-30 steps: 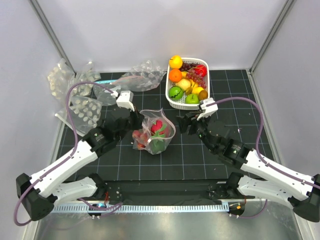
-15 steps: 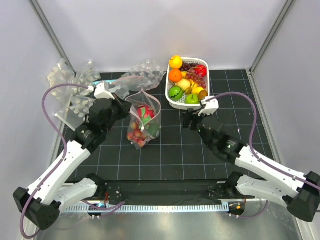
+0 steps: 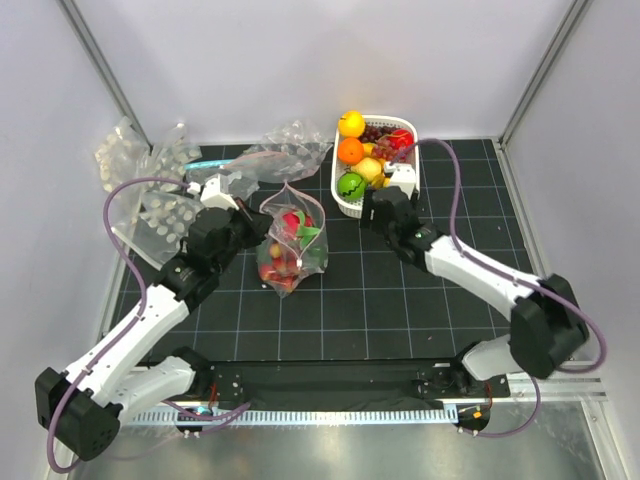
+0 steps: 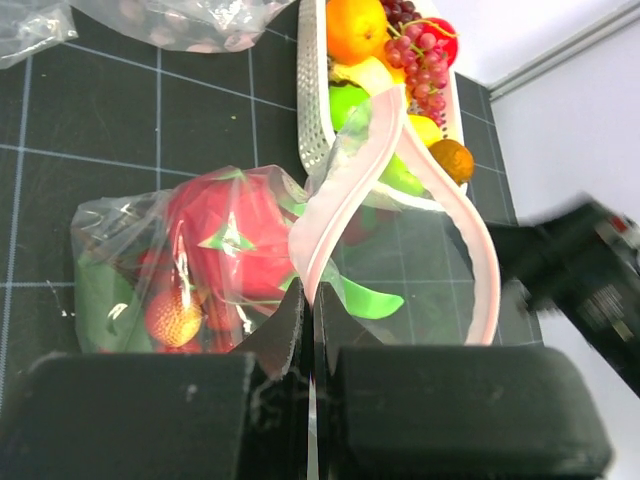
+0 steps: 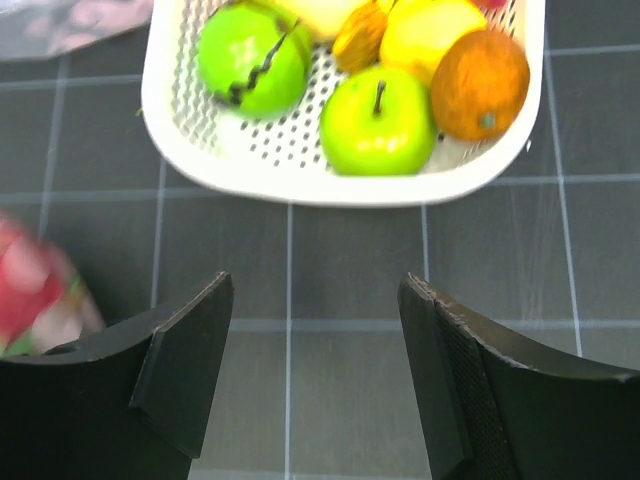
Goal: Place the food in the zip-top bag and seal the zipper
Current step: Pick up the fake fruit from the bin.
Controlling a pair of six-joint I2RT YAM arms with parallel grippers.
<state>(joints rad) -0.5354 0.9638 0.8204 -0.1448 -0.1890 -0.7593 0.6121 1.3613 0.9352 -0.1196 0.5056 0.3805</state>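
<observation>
Left wrist view: my left gripper pinches the zipper of the zip-top bag, its mouth gaping, food inside, just beside the white basket. My right gripper is spread wide, holding nothing, near that basket.

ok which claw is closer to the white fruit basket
Right. The right claw hangs open just short of the near rim of the white fruit basket; the left claw is farther off, shut on the zipper of the zip-top bag.
</observation>
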